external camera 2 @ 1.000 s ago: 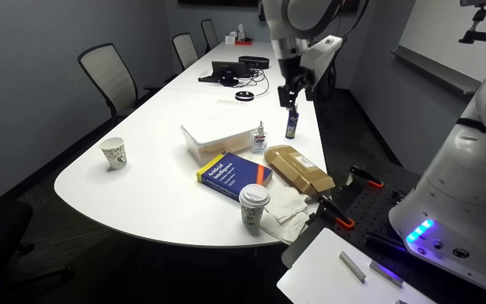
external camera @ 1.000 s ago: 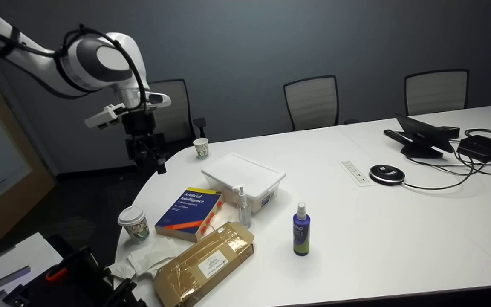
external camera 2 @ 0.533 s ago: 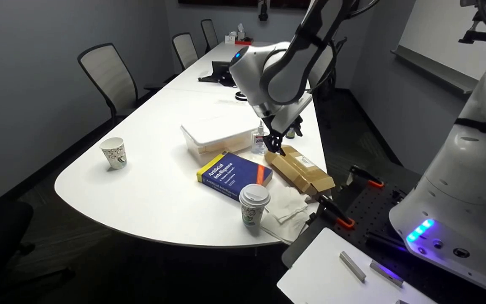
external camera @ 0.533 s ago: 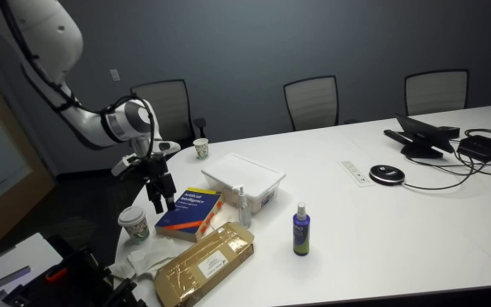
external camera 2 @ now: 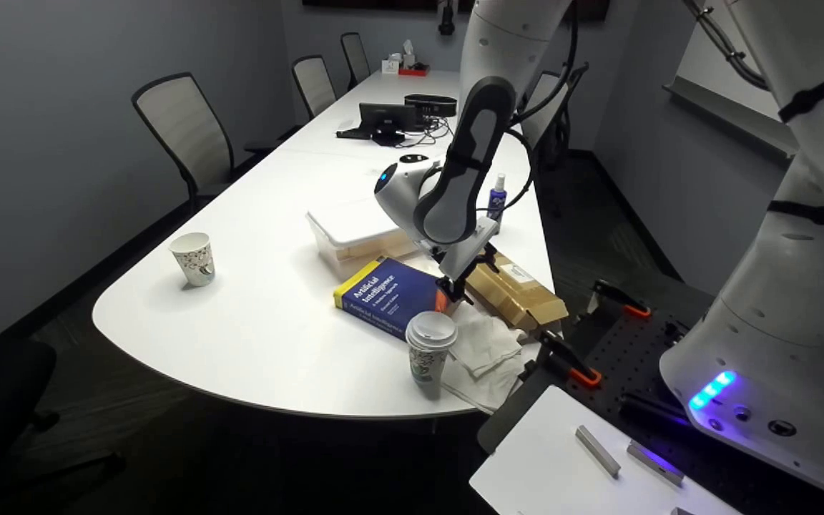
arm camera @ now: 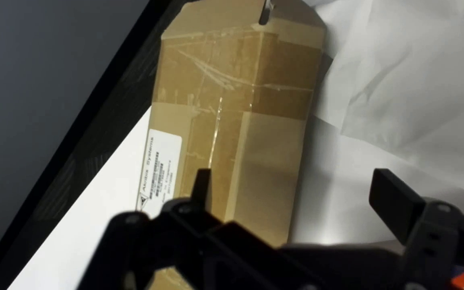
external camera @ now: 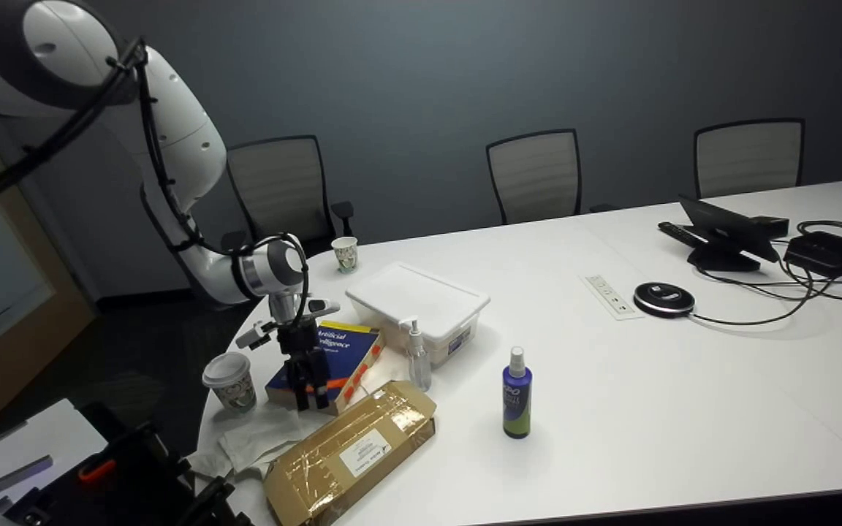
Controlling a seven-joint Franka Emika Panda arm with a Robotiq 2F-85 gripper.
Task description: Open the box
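A long brown cardboard box [external camera: 373,446] with clear tape and a white label lies on the table. It also shows in the other exterior picture [external camera 2: 512,286] and the wrist view [arm camera: 224,76], closed on top, with an end flap sticking out. My gripper [external camera: 312,405] is low over the near edge of the book, beside the cardboard box. In the wrist view the gripper [arm camera: 292,173] is open and empty, one finger over the box top, the other over the white surface beside it. A clear plastic box [external camera: 417,296] with a white lid on stands further back.
A blue book [external camera: 348,354] lies under the gripper. A lidded cup [external camera: 229,381] and crumpled napkins [external camera: 264,437] are close by. A sanitizer bottle [external camera: 419,365], a spray bottle [external camera: 517,400] and a paper cup [external camera 2: 194,259] stand on the table. Table edge runs beside the cardboard box.
The arm has come down in both exterior views. My gripper has come almost straight down to low over the book, beside the cardboard box. The objects have not moved.
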